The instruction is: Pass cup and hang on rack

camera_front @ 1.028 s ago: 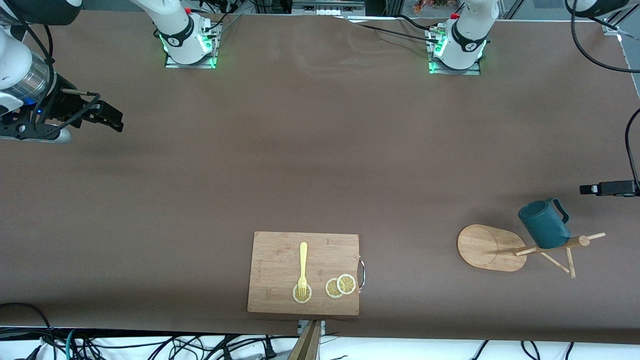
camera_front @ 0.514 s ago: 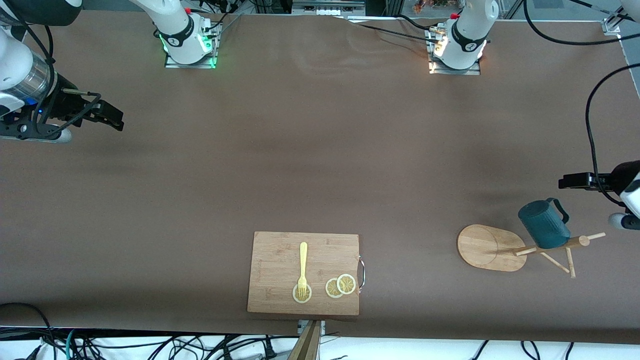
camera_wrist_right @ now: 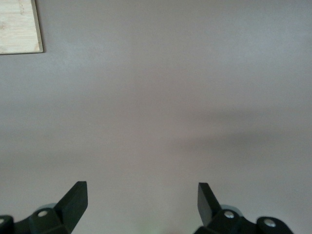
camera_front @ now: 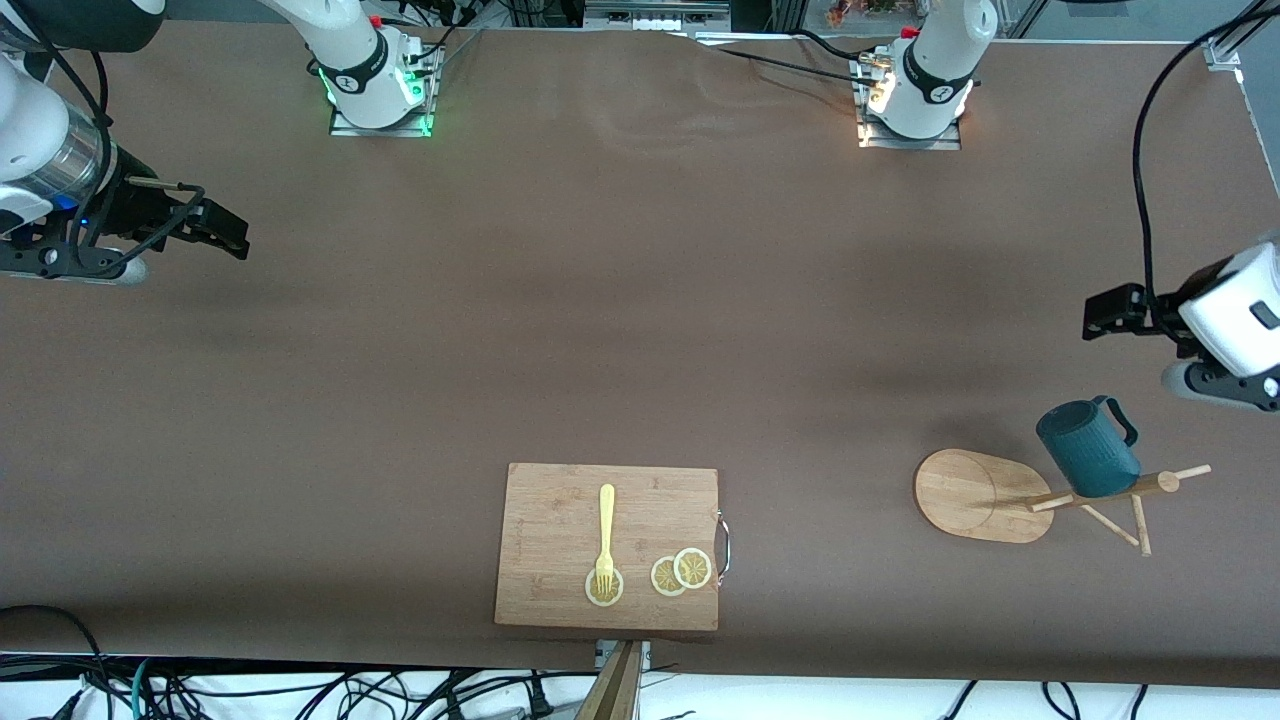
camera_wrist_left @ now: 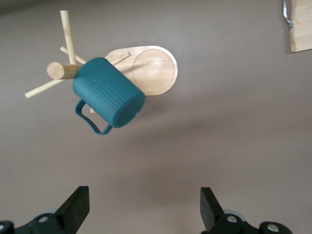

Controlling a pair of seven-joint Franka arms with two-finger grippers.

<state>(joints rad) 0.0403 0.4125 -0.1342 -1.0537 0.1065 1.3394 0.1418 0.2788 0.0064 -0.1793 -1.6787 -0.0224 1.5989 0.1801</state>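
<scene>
One cup (camera_front: pixel 1088 447): dark teal, ribbed | loop handle | hangs on rack (camera_front: pixel 985 495)

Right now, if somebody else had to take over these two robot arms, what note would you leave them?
Left gripper: open, empty, in the air at its own end of the table, near the cup.
Right gripper: open, empty, waiting at its end.
Cup: hanging on a peg of the rack, which stands at the left arm's end.
Done: pass and hanging, by the look of it.
Left: probably only pulling the left arm away.
</scene>
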